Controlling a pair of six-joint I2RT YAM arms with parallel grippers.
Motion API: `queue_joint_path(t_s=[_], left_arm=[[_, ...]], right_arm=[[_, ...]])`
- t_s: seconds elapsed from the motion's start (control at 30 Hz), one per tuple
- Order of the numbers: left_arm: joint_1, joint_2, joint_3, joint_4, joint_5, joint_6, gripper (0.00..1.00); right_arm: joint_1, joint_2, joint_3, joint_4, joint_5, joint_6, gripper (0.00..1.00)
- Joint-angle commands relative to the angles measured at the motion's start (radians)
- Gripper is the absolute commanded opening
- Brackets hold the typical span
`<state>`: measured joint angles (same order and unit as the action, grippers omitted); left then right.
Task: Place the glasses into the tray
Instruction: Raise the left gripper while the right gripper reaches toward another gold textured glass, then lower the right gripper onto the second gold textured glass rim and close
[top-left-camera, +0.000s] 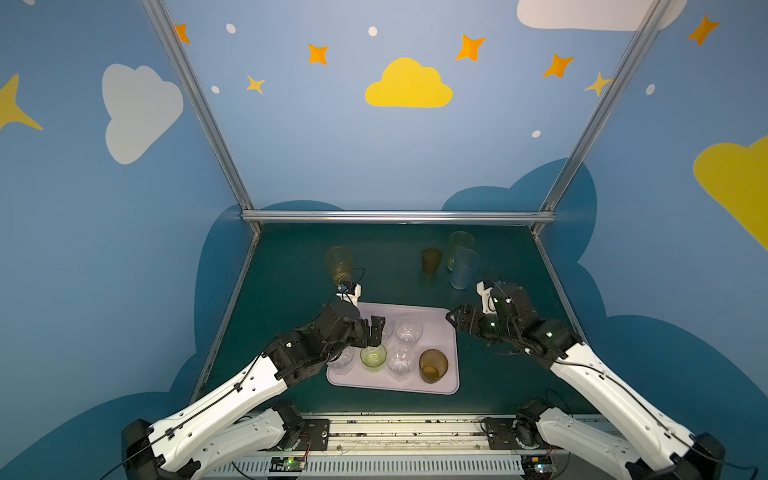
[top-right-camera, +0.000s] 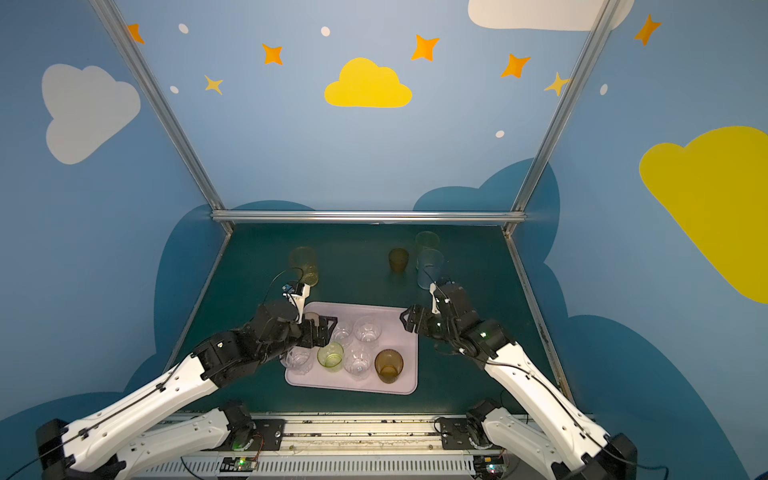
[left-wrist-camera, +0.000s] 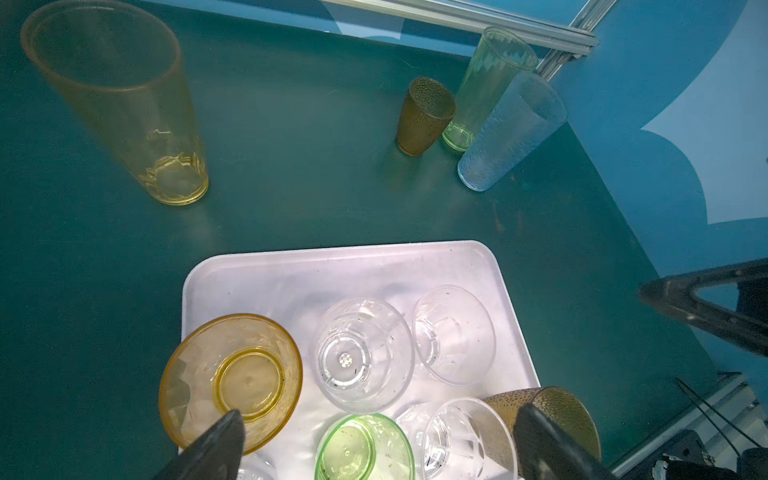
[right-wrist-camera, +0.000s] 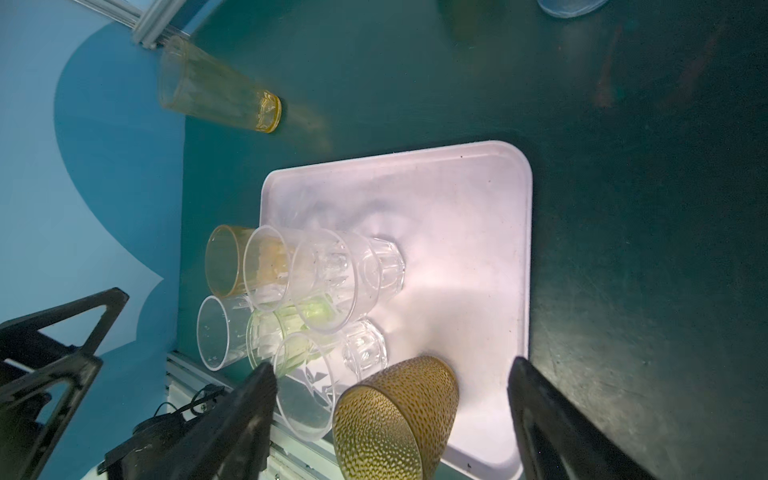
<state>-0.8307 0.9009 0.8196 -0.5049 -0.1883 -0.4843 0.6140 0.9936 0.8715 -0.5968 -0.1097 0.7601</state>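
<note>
Glasses (top-left-camera: 373, 356) are divided: seven stand in the tray (top-left-camera: 434, 337), and the tall yellow glass (top-left-camera: 338, 264), short brown glass (top-left-camera: 431, 260), tall green glass (top-left-camera: 460, 244) and tall blue glass (top-left-camera: 465, 270) stand on the surface (top-left-camera: 395, 270) behind it. Left jaws and right jaws are spread wide, empty. I would raise the left jaws straight up over the rims, then take the tall yellow glass low.

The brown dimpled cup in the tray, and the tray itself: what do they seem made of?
Brown cup: translucent amber with a dimpled, glossy wall; likely plastic, though pressed glass cannot be ruled out.
Tray: opaque pale lilac, matte and lightly scuffed, with moulded rounded corners; probably plastic.
</note>
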Motion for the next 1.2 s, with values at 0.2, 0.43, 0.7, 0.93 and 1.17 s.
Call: queue_joint_path(t_s=[0.2, 0.43, 0.7, 0.93, 1.17], left_arm=[[0.023, -0.052, -0.041, 0.008, -0.006, -0.032, 1.0], [0.036, -0.112, -0.076, 0.011, 0.003, -0.038, 1.0], [0.038, -0.14, -0.106, 0.028, 0.01, -0.039, 1.0], [0.038, -0.149, -0.118, 0.029, 0.028, -0.042, 1.0], [0.038, -0.169, -0.13, 0.051, 0.099, -0.05, 1.0]], right_arm=[[0.047, 0.179, 0.169, 0.032, 0.051, -0.069, 0.86], [0.049, 0.325, 0.311, -0.019, 0.108, -0.135, 0.86], [0.04, 0.571, 0.546, -0.081, 0.142, -0.213, 0.84], [0.025, 0.818, 0.799, -0.154, 0.221, -0.311, 0.8], [-0.016, 0.957, 0.942, -0.147, 0.172, -0.335, 0.68]])
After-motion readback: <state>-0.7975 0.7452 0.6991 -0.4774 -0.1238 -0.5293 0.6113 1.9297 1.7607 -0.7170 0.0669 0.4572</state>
